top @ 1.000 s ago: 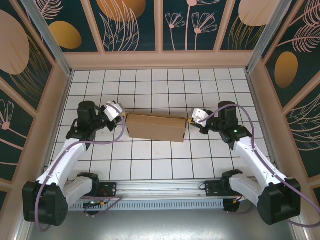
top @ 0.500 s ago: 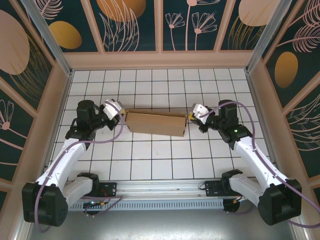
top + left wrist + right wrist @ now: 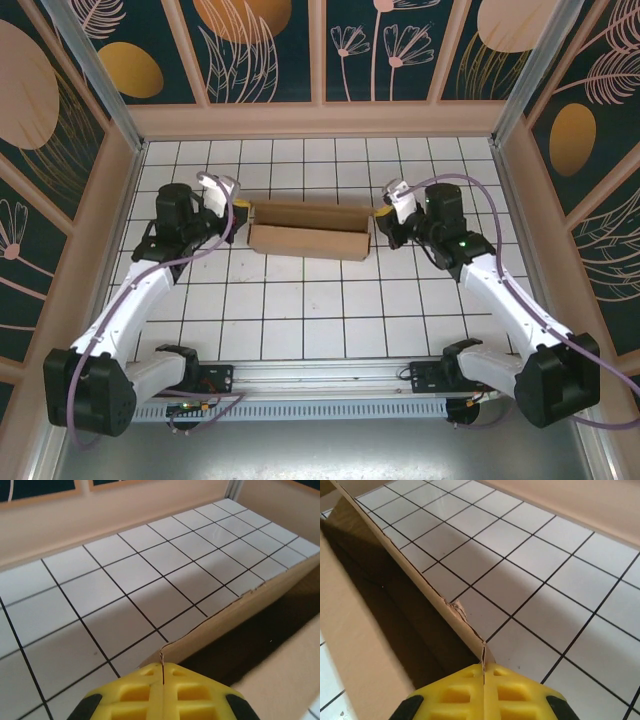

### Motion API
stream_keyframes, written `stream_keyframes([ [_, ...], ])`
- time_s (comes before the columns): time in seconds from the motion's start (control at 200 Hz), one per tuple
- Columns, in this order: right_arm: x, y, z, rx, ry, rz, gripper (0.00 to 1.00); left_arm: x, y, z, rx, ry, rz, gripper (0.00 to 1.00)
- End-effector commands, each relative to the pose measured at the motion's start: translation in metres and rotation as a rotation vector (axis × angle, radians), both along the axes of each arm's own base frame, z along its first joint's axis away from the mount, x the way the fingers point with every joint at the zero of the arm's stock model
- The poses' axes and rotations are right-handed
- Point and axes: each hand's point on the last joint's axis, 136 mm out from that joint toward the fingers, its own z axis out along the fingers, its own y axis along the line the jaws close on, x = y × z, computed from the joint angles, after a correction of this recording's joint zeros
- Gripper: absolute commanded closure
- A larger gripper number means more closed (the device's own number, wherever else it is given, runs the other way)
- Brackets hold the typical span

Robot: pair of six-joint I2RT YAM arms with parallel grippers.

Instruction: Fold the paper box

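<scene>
Left fingers (image 3: 130,695) and right fingers (image 3: 515,695) each clamp one end of the paper box (image 3: 310,240) along its back wall, probably to hold it upright for folding.

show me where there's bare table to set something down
Free: the wide tiled stretch between the box and the arm bases, and the strip between the box and the back wall. Crowded: both box ends, where the left hand and right hand pinch its rim.
</scene>
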Motion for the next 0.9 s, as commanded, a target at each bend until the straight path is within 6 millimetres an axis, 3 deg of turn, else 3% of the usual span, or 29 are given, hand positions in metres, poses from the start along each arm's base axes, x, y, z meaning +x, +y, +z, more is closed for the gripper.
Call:
stream_keyframes([
  [0.0, 0.01, 0.011, 0.02, 0.112, 0.102, -0.092, 1.0, -0.002, -0.017, 0.012, -0.107, 0.084, -0.018, 1.0],
  [0.15, 0.024, 0.014, 0.001, 0.117, 0.281, -0.179, 1.0, 0.007, -0.018, -0.001, -0.133, 0.156, 0.021, 1.0],
  [0.31, 0.032, 0.013, -0.014, 0.101, 0.316, -0.227, 1.0, 0.021, -0.01, -0.012, -0.127, 0.21, 0.115, 1.0],
  [0.54, 0.045, 0.013, -0.018, 0.101, 0.335, -0.262, 1.0, 0.04, -0.006, -0.01, -0.144, 0.245, 0.196, 1.0],
  [0.585, 0.047, 0.012, -0.019, 0.094, 0.354, -0.275, 1.0, 0.041, -0.004, -0.018, -0.144, 0.283, 0.22, 1.0],
  [0.615, 0.049, 0.013, -0.021, 0.09, 0.373, -0.286, 1.0, 0.046, -0.005, -0.008, -0.152, 0.278, 0.226, 1.0],
  [0.896, 0.05, 0.011, -0.013, 0.112, 0.393, -0.348, 0.97, 0.039, -0.003, -0.023, -0.108, 0.319, 0.245, 1.0],
])
